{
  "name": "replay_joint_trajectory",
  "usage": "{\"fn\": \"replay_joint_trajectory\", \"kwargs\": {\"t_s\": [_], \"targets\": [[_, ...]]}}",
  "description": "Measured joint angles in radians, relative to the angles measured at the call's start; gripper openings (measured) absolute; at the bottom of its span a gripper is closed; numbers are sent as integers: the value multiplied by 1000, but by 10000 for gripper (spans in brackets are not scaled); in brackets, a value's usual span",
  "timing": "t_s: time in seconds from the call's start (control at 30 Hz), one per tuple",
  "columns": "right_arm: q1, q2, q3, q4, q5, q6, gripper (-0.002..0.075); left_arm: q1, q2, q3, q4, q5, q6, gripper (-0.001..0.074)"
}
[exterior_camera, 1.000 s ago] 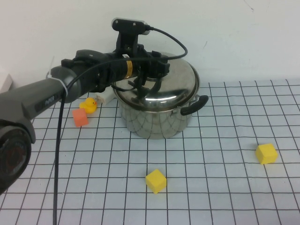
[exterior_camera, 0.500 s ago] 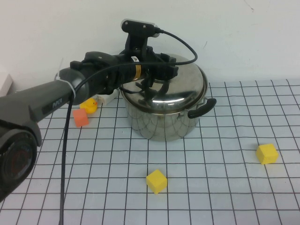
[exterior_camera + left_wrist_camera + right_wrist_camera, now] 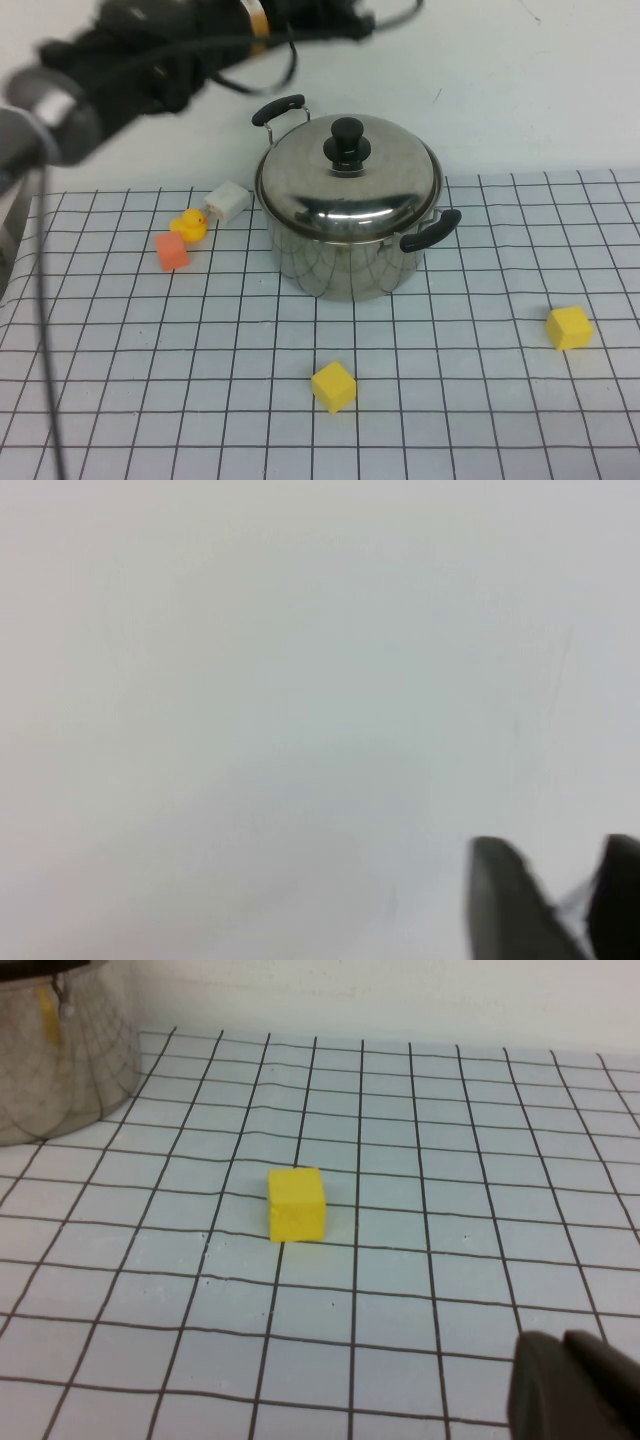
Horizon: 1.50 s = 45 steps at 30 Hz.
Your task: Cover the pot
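Large shiny stainless-steel round pot (image 3: 345, 245) with two black side handles sits on the grid-lined white counter (image 3: 480, 400), domed steel lid with black knob (image 3: 347, 143) seated on its rim. Left gripper (image 3: 560, 895) is raised above and behind the pot, up at the frame's top edge in the high view, motion-blurred and partly cut off; its wrist view shows only blank wall plus two dark fingertips with a gap between them, so it reads as released and empty. Right gripper (image 3: 580, 1390) is out of the high view; its wrist view catches just a dark finger corner, closed and empty. Ahead of the right gripper lies a yellow cube (image 3: 296, 1203), the pot's wall farther off and cropped. Below the left gripper, beside the pot: white block (image 3: 228, 200), yellow rubber duck (image 3: 189, 224), orange cube (image 3: 171, 250). Second yellow cube (image 3: 333, 386) sits in front of the pot.
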Motion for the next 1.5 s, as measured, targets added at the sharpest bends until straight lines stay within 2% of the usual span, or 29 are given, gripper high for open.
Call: {"fn": "replay_joint_trajectory", "kwargs": {"t_s": [0.1, 0.23, 0.5, 0.77, 0.97, 1.23, 1.5], "targets": [[0, 0, 0, 0, 0, 0, 9, 27, -111, 22, 0, 1, 0, 63], [0, 0, 0, 0, 0, 0, 9, 82, -273, 128, 0, 5, 0, 13], [0, 0, 0, 0, 0, 0, 9, 197, -657, 558, 0, 54, 0, 0], [0, 0, 0, 0, 0, 0, 9, 205, -995, 999, -2, 99, -65, 0], [0, 0, 0, 0, 0, 0, 9, 205, -1230, 1245, -3, 30, -129, 0], [0, 0, 0, 0, 0, 0, 9, 205, -1569, 1437, 0, -64, -163, 0], [0, 0, 0, 0, 0, 0, 9, 205, -1766, 1464, 2, -252, -232, 0]]}}
